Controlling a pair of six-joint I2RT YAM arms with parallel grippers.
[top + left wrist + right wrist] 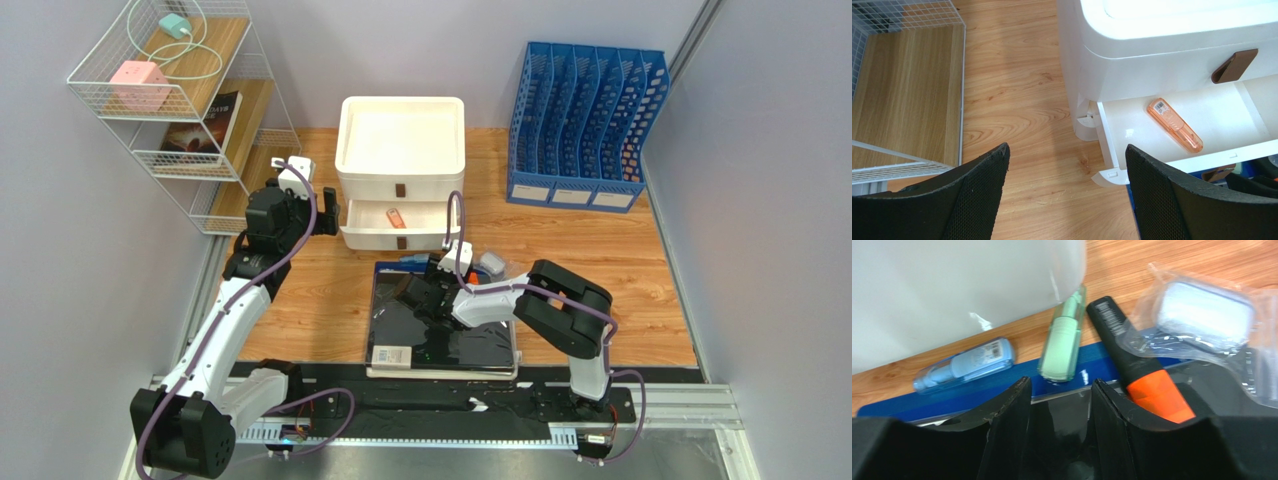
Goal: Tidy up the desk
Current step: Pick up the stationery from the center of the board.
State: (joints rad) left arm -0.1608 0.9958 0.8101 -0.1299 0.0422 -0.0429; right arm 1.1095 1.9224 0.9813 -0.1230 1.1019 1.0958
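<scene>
Only text legible to us: "DAYS" on the book cover on the wire shelf. Barcode sticker on the orange case in the drawer: digits too small to read. Label on the blue tube and print on the black marker: blurred. White tags on the file rack: illegible.

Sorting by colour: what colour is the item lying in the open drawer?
The item is translucent orange; the left wrist view shows it best.

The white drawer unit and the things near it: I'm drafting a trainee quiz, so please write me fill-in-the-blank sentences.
1. The lower drawer of the white drawer unit is ____.
2. The one item lying in it is coloured ____.
3. In the right wrist view, the tube between the blue tube and the black-and-orange marker is pale ____.
Missing words: open; orange; green.
</scene>
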